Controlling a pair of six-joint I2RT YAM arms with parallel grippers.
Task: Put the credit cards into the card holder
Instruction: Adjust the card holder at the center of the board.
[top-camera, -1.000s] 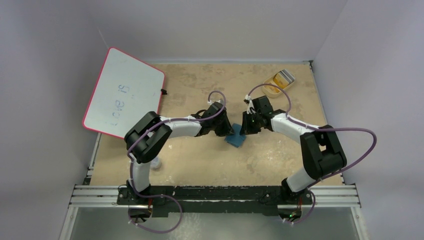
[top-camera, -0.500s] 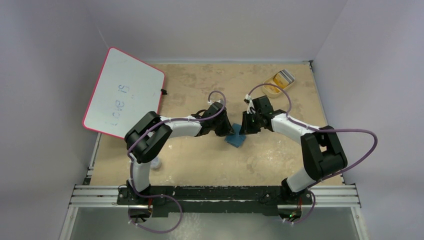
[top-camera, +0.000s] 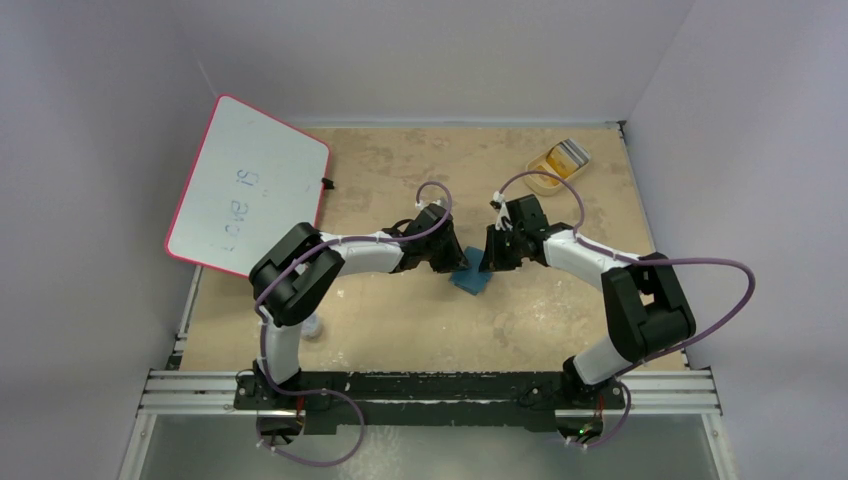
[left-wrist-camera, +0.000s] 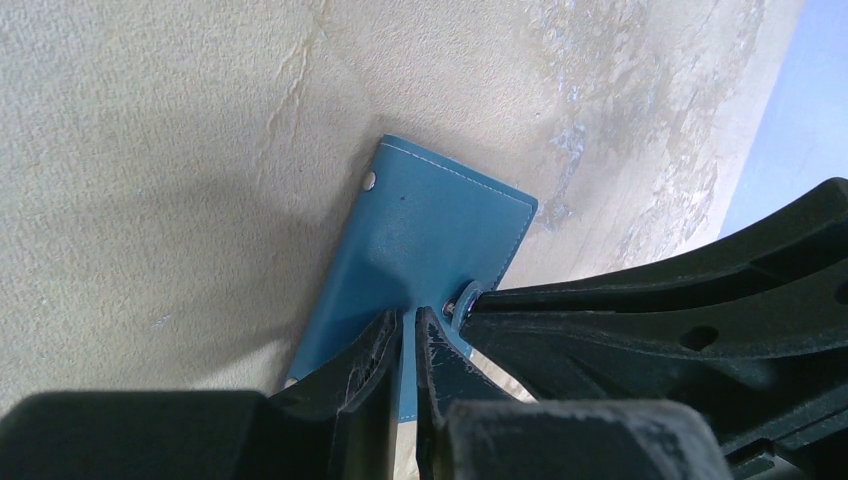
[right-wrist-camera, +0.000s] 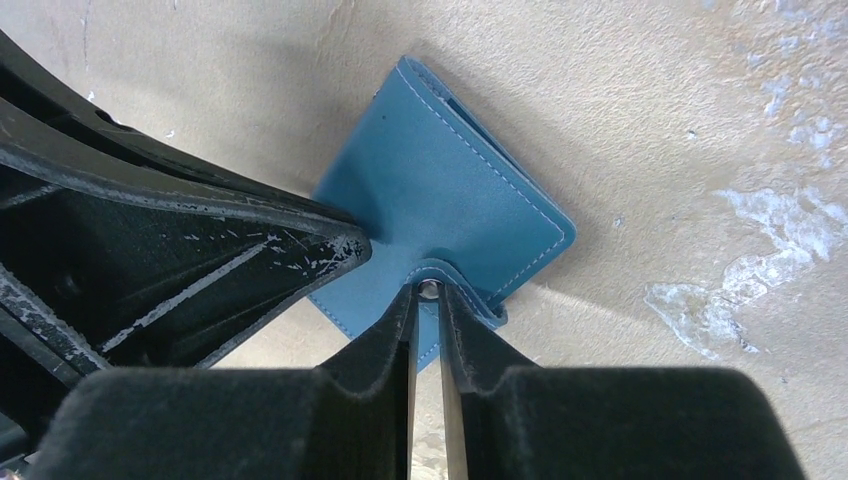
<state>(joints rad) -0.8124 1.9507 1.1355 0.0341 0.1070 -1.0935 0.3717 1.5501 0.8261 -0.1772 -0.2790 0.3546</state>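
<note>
We mark card holder (top-camera: 470, 273) flat, blue side up, between both; left gripper (left-wrist-camera: 408, 345) pressing on top; right gripper (right-wrist-camera: 428, 300) clamped on the snap strap.

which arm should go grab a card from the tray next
Right. The tray with the credit cards sits far right, nearer the right gripper; the right pinches the card holder's strap and the left presses on the holder, so the left gripper could hold it alone.

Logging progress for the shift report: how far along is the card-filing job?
Done: nothing visibly filed; the credit cards sit in the tray at the far right. In hand: right end effector pinches the folded card holder's strap; left end effector only presses on the holder. Left: open it, fetch and insert the cards.
</note>
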